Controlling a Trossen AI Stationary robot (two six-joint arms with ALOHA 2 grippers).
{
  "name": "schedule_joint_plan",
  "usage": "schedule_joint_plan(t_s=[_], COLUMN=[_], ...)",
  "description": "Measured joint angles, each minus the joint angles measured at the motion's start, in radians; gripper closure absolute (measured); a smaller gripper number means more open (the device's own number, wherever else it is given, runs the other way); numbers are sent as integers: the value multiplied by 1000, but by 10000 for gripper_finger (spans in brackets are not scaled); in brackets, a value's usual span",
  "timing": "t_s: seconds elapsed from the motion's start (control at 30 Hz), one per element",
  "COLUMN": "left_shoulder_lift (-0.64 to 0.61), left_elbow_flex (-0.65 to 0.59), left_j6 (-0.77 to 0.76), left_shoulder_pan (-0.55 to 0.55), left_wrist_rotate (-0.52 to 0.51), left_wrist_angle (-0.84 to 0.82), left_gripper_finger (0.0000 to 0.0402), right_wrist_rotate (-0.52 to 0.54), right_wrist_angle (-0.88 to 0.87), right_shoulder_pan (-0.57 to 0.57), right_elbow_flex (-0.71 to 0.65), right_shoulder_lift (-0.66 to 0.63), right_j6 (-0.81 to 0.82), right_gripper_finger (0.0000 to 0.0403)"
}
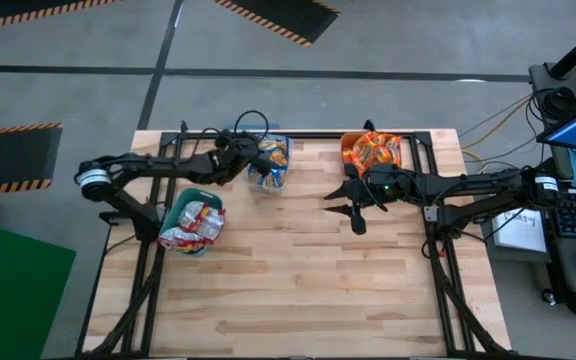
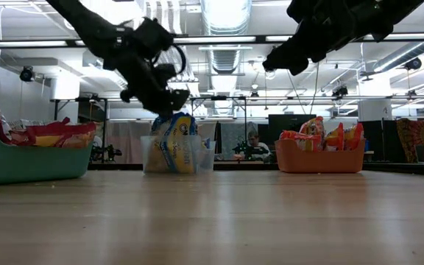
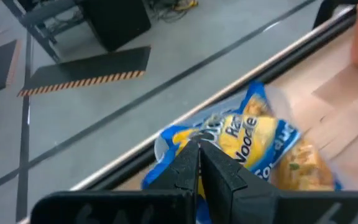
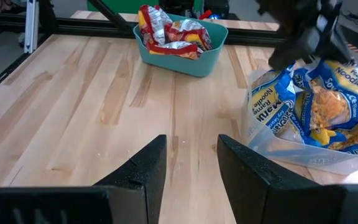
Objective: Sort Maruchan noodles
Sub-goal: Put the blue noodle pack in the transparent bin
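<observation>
- Blue-and-yellow packets [image 3: 253,140] read "Ramen Noodle", heaped in the clear bin [image 1: 268,180].
- Left gripper [image 3: 199,163], fingers together, hovers just above them.
- Right gripper [image 4: 191,163], fingers apart, hangs mid-table beside the orange bin [image 1: 371,152].

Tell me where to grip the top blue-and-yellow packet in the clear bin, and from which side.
Grip the blue-and-yellow packet by its upper edge, coming from straight above. The packets stand on end in the clear bin and stick out over its rim, so that edge is free, while the walls block the sides. The left gripper already hangs there.
</observation>
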Motion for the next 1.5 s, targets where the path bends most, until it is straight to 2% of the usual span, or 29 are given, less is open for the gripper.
schedule_joint_plan(t_s=[0.37, 0.7, 0.83, 1.17, 1.3, 1.5], left_shoulder_lift=[121, -50, -65, 88, 145, 137], left_elbow_flex=[0, 0, 0, 2, 20, 79], left_j6=[-73, 43, 59, 4, -6, 10], left_shoulder_pan=[3, 10, 37, 69, 69, 62], left_wrist_rotate=[65, 91, 89, 92, 128, 137], left_wrist_angle=[25, 26, 38, 55, 60, -12], left_gripper_finger=[402, 402, 402, 402, 402, 402], right_wrist_rotate=[0, 0, 0, 0, 0, 0], right_wrist_angle=[0, 0, 6, 6, 8, 7], right_shoulder_pan=[0, 0, 0, 0, 0, 0], right_elbow_flex=[0, -4, -4, -5, -5, -5], right_shoulder_lift=[0, 0, 5, 13, 13, 13], right_j6=[-5, -7, -8, -8, -9, -9], right_gripper_finger=[271, 271, 271, 271, 271, 271])
